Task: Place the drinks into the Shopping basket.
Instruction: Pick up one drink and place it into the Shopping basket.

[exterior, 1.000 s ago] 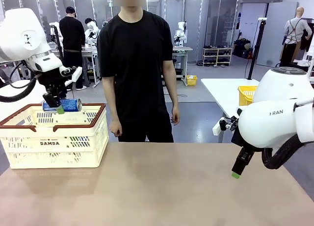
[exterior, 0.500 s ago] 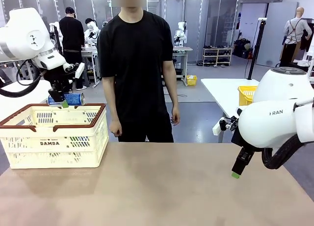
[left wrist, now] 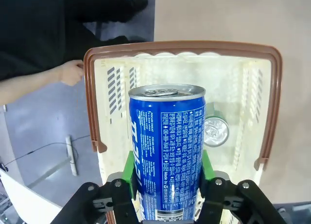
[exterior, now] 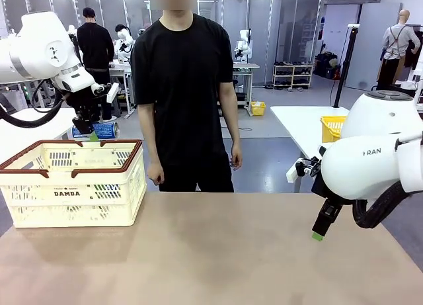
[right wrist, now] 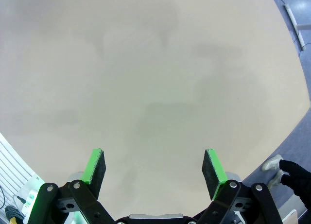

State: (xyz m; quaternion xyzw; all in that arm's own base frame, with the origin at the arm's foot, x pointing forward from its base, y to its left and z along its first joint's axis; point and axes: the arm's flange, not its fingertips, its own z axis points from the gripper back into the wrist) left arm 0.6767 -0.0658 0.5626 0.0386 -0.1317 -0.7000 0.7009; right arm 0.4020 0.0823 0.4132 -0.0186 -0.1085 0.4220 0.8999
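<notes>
Left arm: entered from pic left, raised above the far side of the basket. Left tool [exterior: 90, 128] pinched a blue can [exterior: 100, 130], can lying sideways in front view, above the rim, not touching it. In the left wrist view the left tool [left wrist: 166, 173] had its green pads [left wrist: 128, 168] pressed on both sides of the blue can [left wrist: 167, 146], silver pull-tab end at top of pic, white lettering on the side.

Shopping basket [exterior: 73, 182]: cream-white w/ slotted sides, dark brown rim, "DAMDA" on front, sat on the desk [exterior: 218, 252] at left. Seen from the left wrist, the Shopping basket [left wrist: 269, 88] lay directly beneath the held can. Second can [left wrist: 215, 131] lay inside on the basket floor, silver end showing, partly hidden behind the held one; colour of its body could not be told.

Person [exterior: 185, 87]: black shirt, stood at far side of desk, centre, arms hanging down. A hand [left wrist: 73, 72] showed just beside the basket rim in the left wrist view, apart from it.

Right arm: at pic right, above desk. Right tool [exterior: 322, 225] pointed down, well above desk surface, not touching. Right wrist view: right tool [right wrist: 154, 168] spread wide, green pads [right wrist: 95, 165] well apart, nothing between them, bare desk [right wrist: 146, 63] below.
</notes>
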